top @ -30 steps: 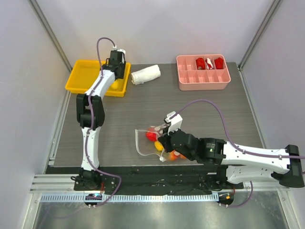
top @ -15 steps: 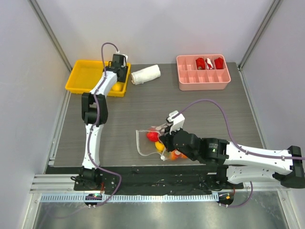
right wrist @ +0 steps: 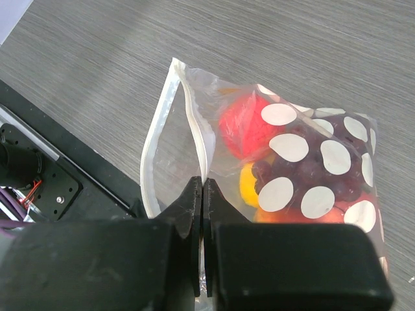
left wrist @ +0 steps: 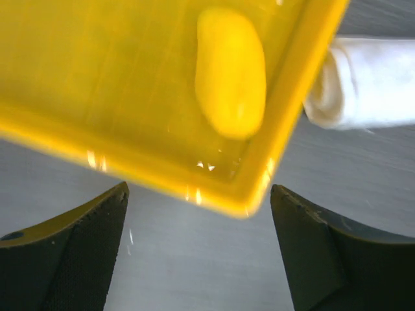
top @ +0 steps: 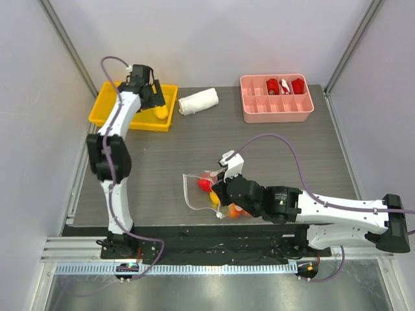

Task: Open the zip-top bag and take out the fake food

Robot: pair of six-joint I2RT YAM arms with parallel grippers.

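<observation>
The zip-top bag (top: pixel 196 192) lies near the table's front edge with its mouth open to the left. In the right wrist view the bag (right wrist: pixel 311 162) holds a red fruit (right wrist: pixel 249 126), a purple grape bunch (right wrist: pixel 318 172), a yellow piece (right wrist: pixel 248 184) and an orange piece (right wrist: pixel 324 217). My right gripper (right wrist: pixel 202 184) is shut on the bag's white zip strip; it also shows in the top view (top: pixel 217 194). My left gripper (top: pixel 154 98) is open and empty above the yellow bin (top: pixel 113 107). A yellow fruit (left wrist: pixel 231 81) lies in the bin's corner.
A rolled white cloth (top: pixel 198 102) lies right of the yellow bin and also shows in the left wrist view (left wrist: pixel 369 84). A pink divided tray (top: pixel 275 113) with red items stands at the back right. The black base strip runs just in front of the bag.
My left arm has lifted a little and turned, still above the yellow bin. My right gripper keeps its hold on the bag and has barely moved.
</observation>
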